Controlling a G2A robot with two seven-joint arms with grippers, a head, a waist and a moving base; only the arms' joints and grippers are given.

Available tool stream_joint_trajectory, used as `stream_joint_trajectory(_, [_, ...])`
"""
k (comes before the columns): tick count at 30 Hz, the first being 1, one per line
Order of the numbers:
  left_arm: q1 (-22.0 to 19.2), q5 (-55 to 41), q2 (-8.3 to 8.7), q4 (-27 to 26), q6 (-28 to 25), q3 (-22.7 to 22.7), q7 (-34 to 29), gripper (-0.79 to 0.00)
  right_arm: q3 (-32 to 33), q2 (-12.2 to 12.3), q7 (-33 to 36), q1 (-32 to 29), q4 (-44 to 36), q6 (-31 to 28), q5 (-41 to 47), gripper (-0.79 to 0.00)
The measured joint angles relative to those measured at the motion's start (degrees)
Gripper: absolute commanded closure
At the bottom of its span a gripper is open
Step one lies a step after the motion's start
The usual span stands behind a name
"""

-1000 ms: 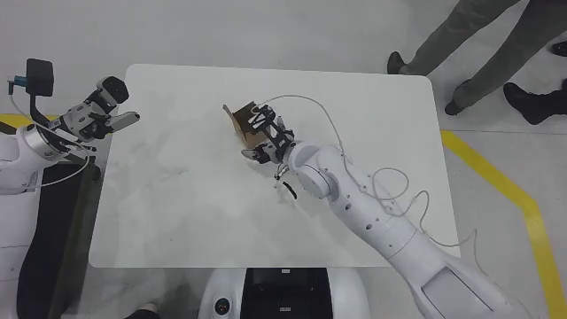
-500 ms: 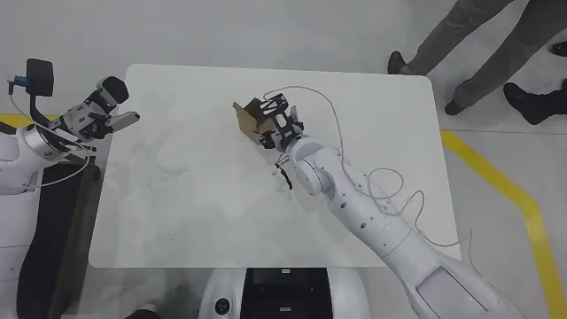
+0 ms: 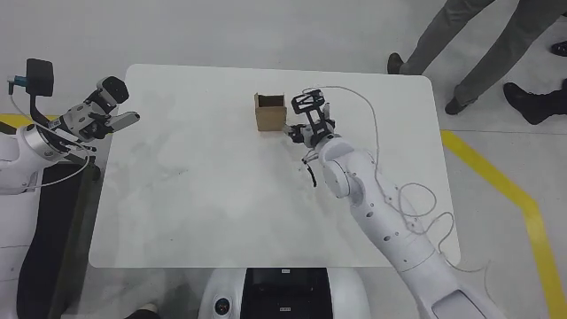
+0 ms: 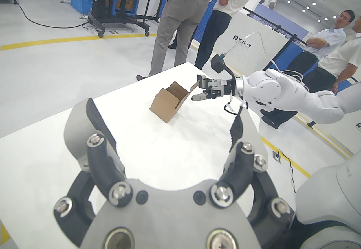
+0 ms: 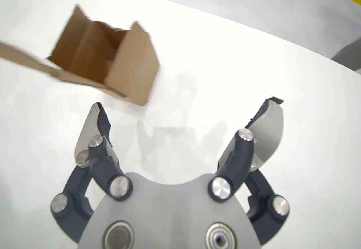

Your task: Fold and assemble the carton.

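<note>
The carton (image 3: 269, 112) sits open-topped on the table (image 3: 195, 186), right claw (image 5: 184, 106) spread empty beside it, left claw (image 4: 165, 111) wide, empty, well apart.

The carton (image 3: 269, 112) stands on the surface (image 3: 204, 195), open side up, in the upper middle of the top view and nearer the far edge than the near one. The right pincer (image 3: 292, 129) is over the surface just right of the carton. The left pincer (image 3: 120, 122) hangs at the surface's left edge, in the upper left of the frame, well apart from the carton.
</note>
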Motion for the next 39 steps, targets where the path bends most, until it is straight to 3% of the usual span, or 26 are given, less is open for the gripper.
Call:
stream_joint_trajectory(4, [0.0, 0.0, 0.0, 0.0, 0.0, 0.0, 0.0, -0.785, -3.02, -0.96, -1.13, 1.03, -0.42, -1.74, 1.52, -0.785])
stream_joint_trajectory(12, [0.0, 0.0, 0.0, 0.0, 0.0, 0.0, 0.0, -0.785, -6.27, -3.09, -7.83, 3.1, 1.24, 5.35, 0.96, -0.785])
stream_joint_trajectory(22, [0.0, 0.0, 0.0, 0.0, 0.0, 0.0, 0.0, -0.785, -6.91, -4.7, -11.52, 4.46, 4.87, 8.6, 1.17, -0.785])
stream_joint_trajectory(35, [0.0, 0.0, 0.0, 0.0, 0.0, 0.0, 0.0, -0.785, 0.37, -2.64, -7.82, -3.69, -2.77, 11.86, -6.29, -0.785])
stream_joint_trajectory(39, [0.0, 0.0, 0.0, 0.0, 0.0, 0.0, 0.0, -0.785, 1.77, -2.09, -7.02, -6.35, -6.35, 8.36, -6.4, -0.785])
